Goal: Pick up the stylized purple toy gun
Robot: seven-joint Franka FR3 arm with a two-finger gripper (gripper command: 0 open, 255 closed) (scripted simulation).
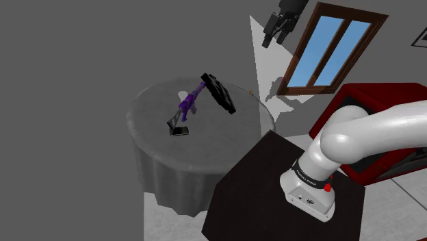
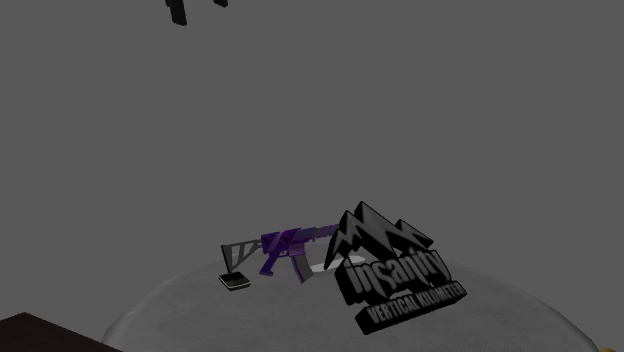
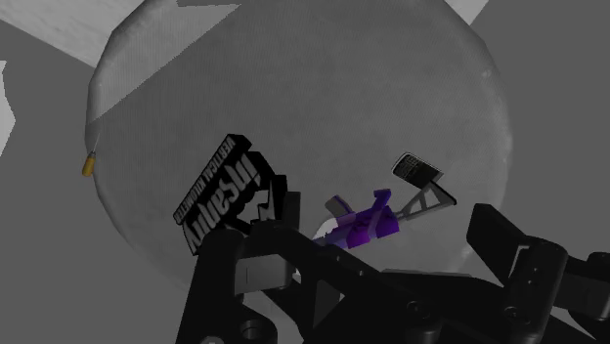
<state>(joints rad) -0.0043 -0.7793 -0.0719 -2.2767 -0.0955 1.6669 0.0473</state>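
A purple toy gun with a black skeleton stock lies near the middle of a round table draped in grey cloth. In the second exterior view the toy gun sits just left of a black sign. My gripper hangs high above the table, fingers apart and holding nothing. It also pokes in at the second exterior view's top edge. Looking down along the gripper, the toy gun lies far below between the open fingers.
A black "Insanity Vertical Kilometer" sign stands tilted right beside the gun's muzzle end. A small dark flat slab lies at the stock end. A tiny yellow item sits at the table's rim. The dark stand, a red cabinet and a window flank the table.
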